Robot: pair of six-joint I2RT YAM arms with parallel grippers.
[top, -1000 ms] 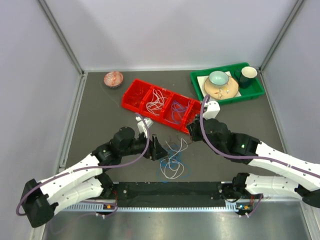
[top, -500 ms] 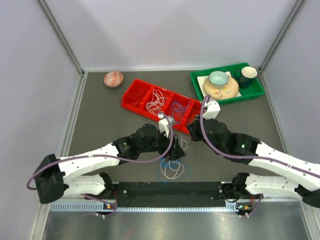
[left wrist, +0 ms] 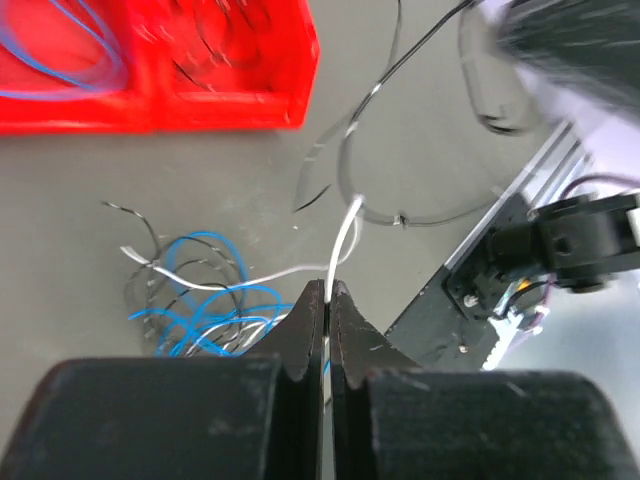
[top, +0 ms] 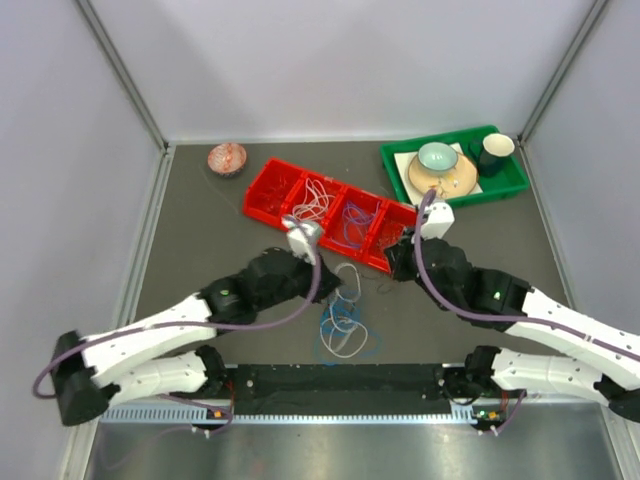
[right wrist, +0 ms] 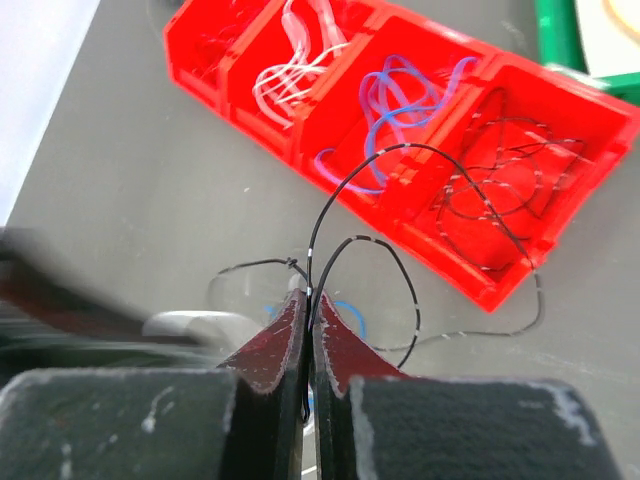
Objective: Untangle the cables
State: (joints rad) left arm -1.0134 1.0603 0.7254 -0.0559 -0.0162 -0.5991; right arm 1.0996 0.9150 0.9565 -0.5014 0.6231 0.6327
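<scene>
1. Progress, as judged: the task is partly done. The red tray (top: pixel 330 181) holds cables sorted by colour: a white bunch (top: pixel 315 200) in one compartment, a blue bunch (top: pixel 355 218) in the next, and a black bunch (right wrist: pixel 490 190) in the end compartment nearest the right arm
2. The contents of the compartment at the opposite end of the tray, if any, cannot be told
3. Remaining work: a tangle of cables (top: pixel 345 325) lies on the dark table (top: pixel 200 230), on the near side of the tray and between the two arms. Blue, white and black strands cross one another in it, so none of them counts as separated yet
4. Left gripper (left wrist: pixel 325 300): the jaws are pressed together and pinch a white cable (left wrist: pixel 347 230). This strand runs from the tangle into the jaws and curves away beyond them
5. Right gripper (right wrist: pixel 308 305): the jaws are clenched on a black cable (right wrist: pixel 398 148). In the right wrist view this strand arcs away from the fingertips in a wide loop in front of the tray
6. Appearance of the cables: all are thin and limp and lie in loose curls. The blue strands form several overlapping loops at the core of the tangle, with white and black strands trailing outward from it
7. Judgement: the white and black strands are in hand, and the blue loops still need sorting
</scene>
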